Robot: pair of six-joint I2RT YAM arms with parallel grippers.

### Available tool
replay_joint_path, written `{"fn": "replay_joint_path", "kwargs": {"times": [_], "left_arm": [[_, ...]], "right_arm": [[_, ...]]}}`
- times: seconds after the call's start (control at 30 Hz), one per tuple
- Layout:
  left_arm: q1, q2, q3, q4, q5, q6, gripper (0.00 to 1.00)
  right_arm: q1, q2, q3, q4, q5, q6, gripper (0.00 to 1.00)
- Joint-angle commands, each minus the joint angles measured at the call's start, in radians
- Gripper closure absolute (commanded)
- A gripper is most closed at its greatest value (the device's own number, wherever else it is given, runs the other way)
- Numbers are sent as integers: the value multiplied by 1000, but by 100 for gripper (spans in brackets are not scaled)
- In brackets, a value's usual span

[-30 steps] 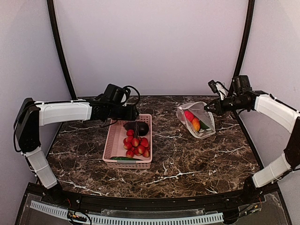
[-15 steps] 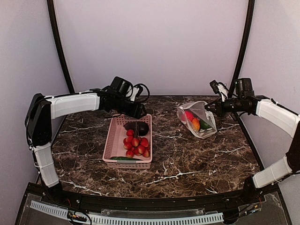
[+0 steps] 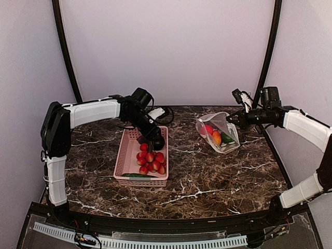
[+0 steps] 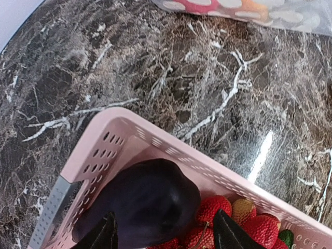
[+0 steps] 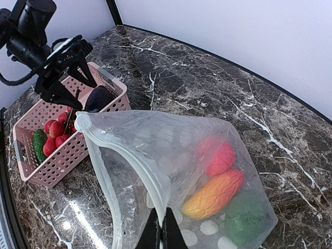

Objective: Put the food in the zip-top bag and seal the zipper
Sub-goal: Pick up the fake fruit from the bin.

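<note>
On marble table (image 3: 207, 181), clear only from left wrist, lower frame: left gripper (image 4: 166, 233) spread astride eggplant (image 4: 145, 199) in basket (image 4: 104, 140); right gripper (image 5: 162, 228) clamped on bag (image 5: 171, 145).

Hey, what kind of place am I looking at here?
Likely a robot test booth, not a kitchen: a marble-patterned table boxed in by plain pale walls, with toy food in a pink basket and a dotted bag.

Zip-top bag (image 5: 155, 140): clear, white-dotted, on the bench well right of the pink basket (image 3: 123, 155), mouth gaping, zipper (image 5: 124, 161) unsealed. It contains an orange-red mango (image 5: 213, 193), one red fruit (image 5: 222, 158) and a green pepper (image 5: 244, 212). In the basket: dark eggplant (image 4: 142, 205) at the far end, clustered red fruits (image 3: 150, 161) mid-basket, cucumber (image 3: 136, 175) at the near end.
</note>
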Motion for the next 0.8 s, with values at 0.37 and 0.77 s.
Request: {"fn": "replay_joint_path", "kwargs": {"times": [0.37, 0.77], "left_arm": [[-83, 139, 175, -175, -266, 192, 33], [-85, -138, -76, 63, -213, -228, 33]], "right_arm": [[-6, -23, -18, 23, -8, -14, 100], [-6, -7, -17, 19, -22, -20, 100]]}}
